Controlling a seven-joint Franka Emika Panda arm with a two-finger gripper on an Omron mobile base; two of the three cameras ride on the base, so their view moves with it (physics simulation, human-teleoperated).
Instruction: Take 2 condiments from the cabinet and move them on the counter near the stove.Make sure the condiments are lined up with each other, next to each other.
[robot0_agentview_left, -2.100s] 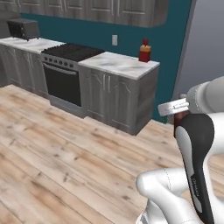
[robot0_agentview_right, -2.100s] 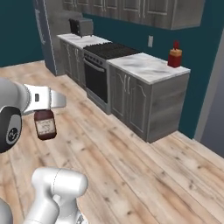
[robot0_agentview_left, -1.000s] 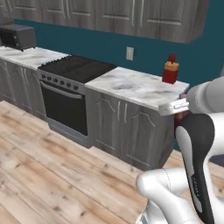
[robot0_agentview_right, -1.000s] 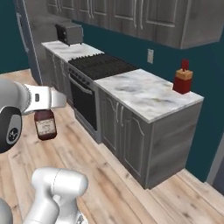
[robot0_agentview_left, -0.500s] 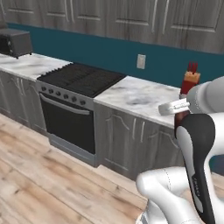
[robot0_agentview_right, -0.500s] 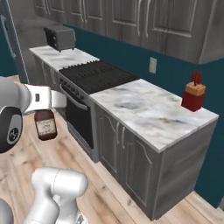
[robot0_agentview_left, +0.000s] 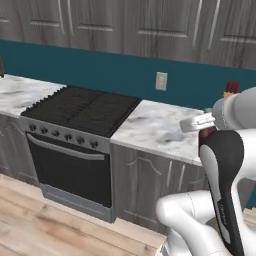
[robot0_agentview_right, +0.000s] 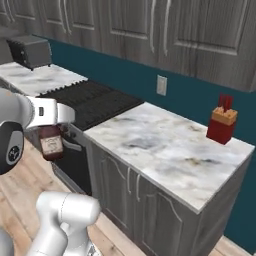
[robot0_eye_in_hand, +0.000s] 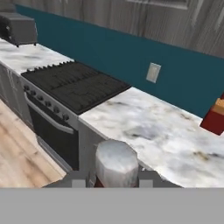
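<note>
Base closer to counter (robot0_agentview_right: 165, 145); knife block (robot0_agentview_right: 221, 124) at back; end effector (robot0_agentview_right: 50, 131) clamps brown bottle (robot0_agentview_right: 50, 142).

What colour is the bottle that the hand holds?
Dark brown, with a pale label; the bottle shows best in the right base view.

Brown bottles: we count one (robot0_agentview_right: 51, 143), pale label, silver cap.
Knife blocks: one (robot0_agentview_right: 221, 124), red handles.
Stoves: one (robot0_agentview_left: 80, 107).
Marble counters: two, one (robot0_agentview_right: 170, 150) right of the stove, one (robot0_agentview_left: 22, 91) left.
Wall outlets: one (robot0_agentview_left: 160, 81).
Toasters: one (robot0_eye_in_hand: 19, 28).
</note>
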